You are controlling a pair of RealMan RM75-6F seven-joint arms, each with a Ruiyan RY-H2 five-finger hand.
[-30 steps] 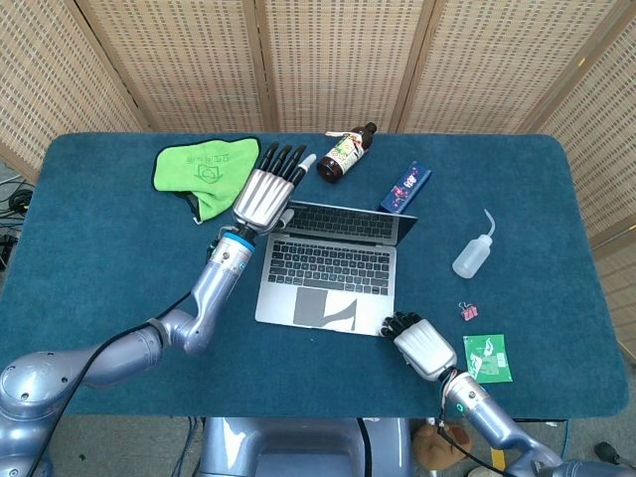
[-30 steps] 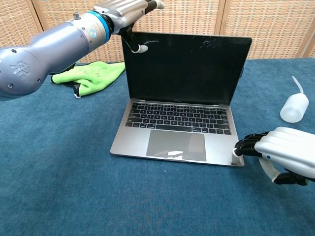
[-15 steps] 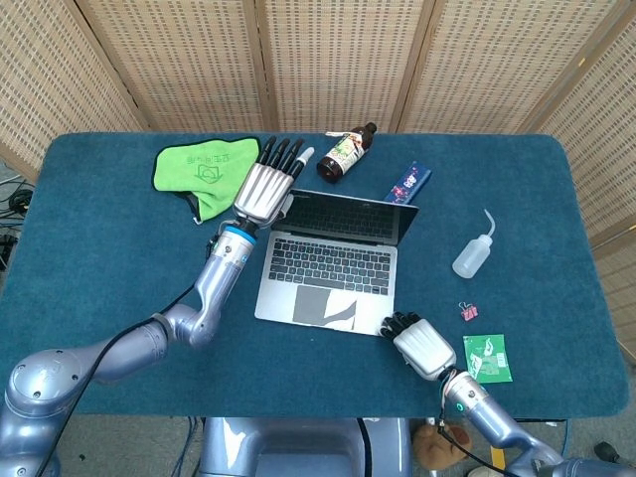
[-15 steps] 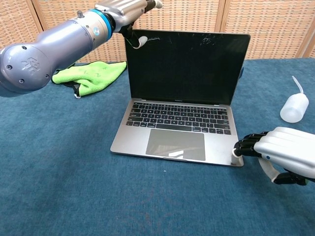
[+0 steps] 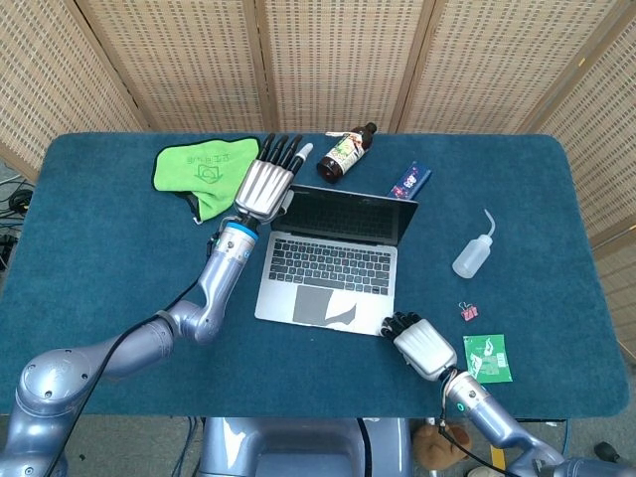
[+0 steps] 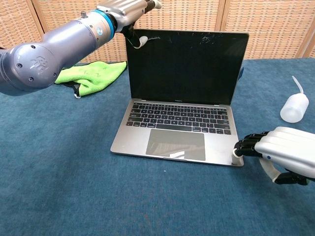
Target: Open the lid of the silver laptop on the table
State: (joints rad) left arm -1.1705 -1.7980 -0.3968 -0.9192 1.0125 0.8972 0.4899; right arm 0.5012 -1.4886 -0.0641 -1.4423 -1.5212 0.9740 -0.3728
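The silver laptop (image 5: 330, 268) (image 6: 179, 132) sits in the middle of the table with its lid (image 6: 187, 66) raised past upright and the dark screen facing me. My left hand (image 5: 264, 183) (image 6: 127, 9) is at the lid's top left corner, fingers stretched out flat, the thumb touching the front of the screen edge. My right hand (image 5: 422, 347) (image 6: 283, 152) lies on the table at the laptop's front right corner, its fingertips (image 6: 241, 145) pressing on that corner of the base.
A green cloth (image 5: 204, 171) lies to the left of my left hand. A brown bottle (image 5: 345, 152) and a blue box (image 5: 405, 184) lie behind the laptop. A squeeze bottle (image 5: 473, 250), a small clip (image 5: 468, 312) and a green packet (image 5: 488, 358) are to the right.
The lid has tilted further back, with my left hand moving away along with its top corner. My right hand has stayed on the base corner.
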